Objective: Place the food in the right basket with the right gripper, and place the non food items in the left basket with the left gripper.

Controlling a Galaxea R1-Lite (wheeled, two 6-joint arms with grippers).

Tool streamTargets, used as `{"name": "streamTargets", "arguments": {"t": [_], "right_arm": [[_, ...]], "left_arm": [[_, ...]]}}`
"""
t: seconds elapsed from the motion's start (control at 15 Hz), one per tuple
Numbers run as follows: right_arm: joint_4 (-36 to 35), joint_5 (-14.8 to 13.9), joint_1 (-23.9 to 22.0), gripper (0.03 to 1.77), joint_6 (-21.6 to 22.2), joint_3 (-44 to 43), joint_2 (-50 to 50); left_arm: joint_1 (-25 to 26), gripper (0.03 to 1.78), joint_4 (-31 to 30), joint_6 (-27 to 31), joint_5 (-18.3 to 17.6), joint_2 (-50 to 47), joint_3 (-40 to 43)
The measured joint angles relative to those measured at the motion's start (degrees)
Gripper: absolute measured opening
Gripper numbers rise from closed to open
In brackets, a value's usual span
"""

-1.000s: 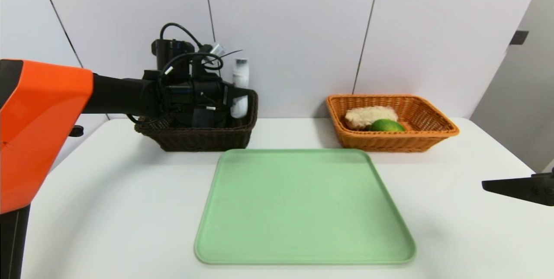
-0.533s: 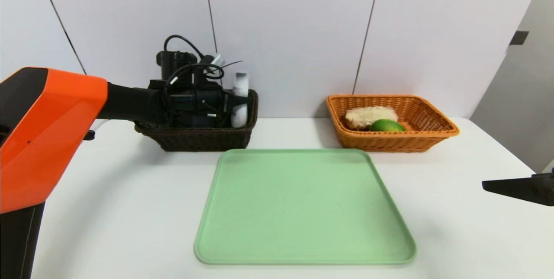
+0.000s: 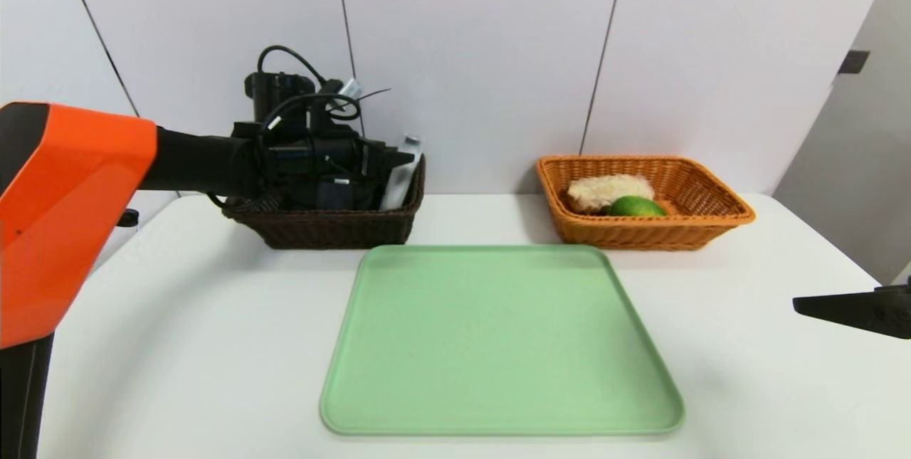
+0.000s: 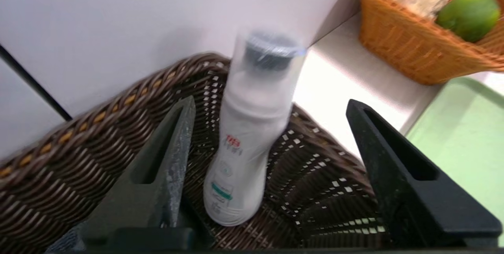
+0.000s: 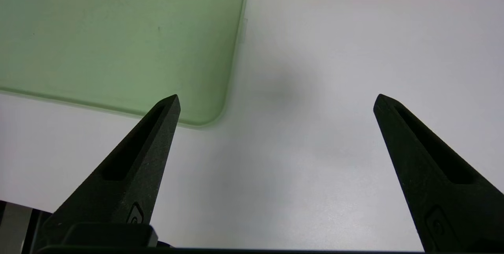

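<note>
Beyond the far left corner of the green tray point(image 3: 502, 345), the dark brown basket point(image 3: 334, 230) is sitting on the white counter point(image 3: 199, 345). The left end effector point(image 4: 271, 104) is hovering over that basket, its fingers spreading wide with a visible gap beside the bottle on either side, so it is gripping nothing. The white bottle point(image 4: 244, 139), with a dark band under its clear top, is leaning inside the dark brown basket, at the end nearer the tray's centre line, its upper part rising above the rim. A dark item point(image 3: 334, 194) is also lying in there, partly hidden by the arm; what it is cannot be told.

Beyond the tray's far right corner, the orange wicker basket point(image 3: 640, 235) is standing on the counter. It is holding a pale, rough-surfaced food item point(image 3: 608, 192) and a green fruit point(image 3: 635, 207), which are lying close beside each other.

To the right of the tray, the right end effector point(image 5: 277, 102) is waiting above the counter, its fingers standing wide with nothing between them.
</note>
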Motion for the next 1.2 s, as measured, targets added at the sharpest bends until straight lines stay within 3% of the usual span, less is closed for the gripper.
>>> {"name": "streamTargets", "arguments": {"t": [0.33,0.53,0.8,1.2], "right_arm": [[0.0,-0.1,0.0,1.70,0.3,-0.1,-0.6],[0.1,-0.4,0.0,1.70,0.4,-0.1,-1.5],[0.2,-1.2,0.0,1.70,0.2,1.0,-4.2],[0.2,-1.2,-0.2,1.70,0.1,4.3,-12.5]], "left_arm": [[2.6,1.53,2.3,-1.5,0.2,-8.3,1.7],[4.2,1.59,9.0,-4.2,0.9,-15.0,2.9],[5.1,1.63,18.4,-7.3,7.9,-24.8,11.6],[4.5,1.67,23.2,-7.8,19.7,-44.4,32.6]]}}
